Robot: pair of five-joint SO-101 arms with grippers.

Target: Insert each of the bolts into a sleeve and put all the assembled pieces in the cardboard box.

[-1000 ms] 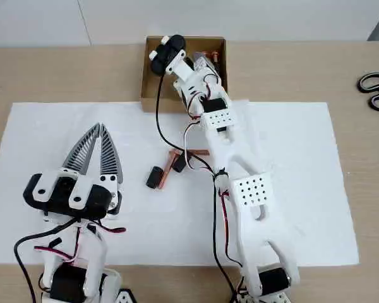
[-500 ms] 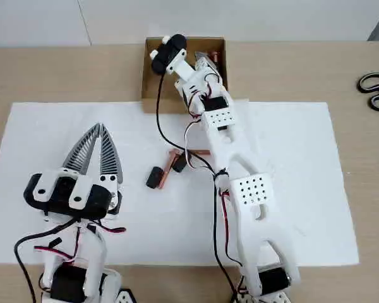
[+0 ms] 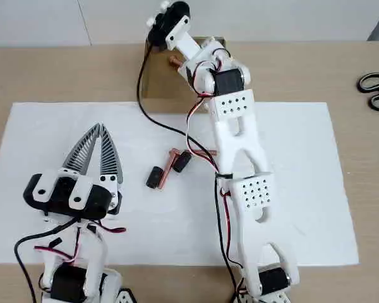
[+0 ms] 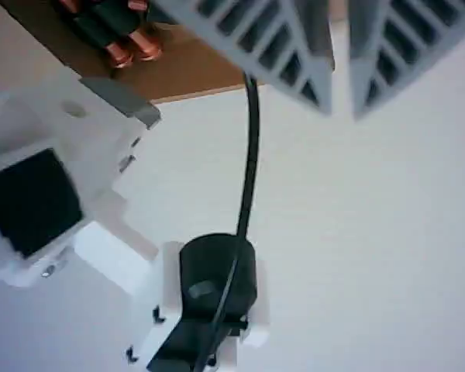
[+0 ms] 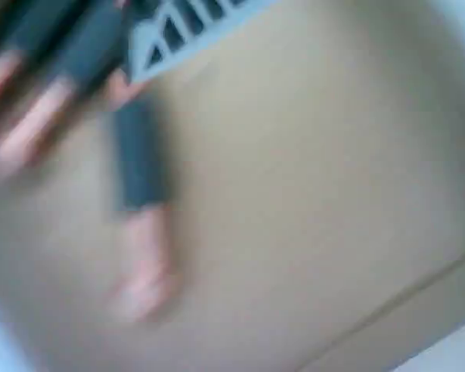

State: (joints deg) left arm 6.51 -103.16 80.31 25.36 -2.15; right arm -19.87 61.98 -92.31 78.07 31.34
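No words, numbers or signs can be read on anything here.
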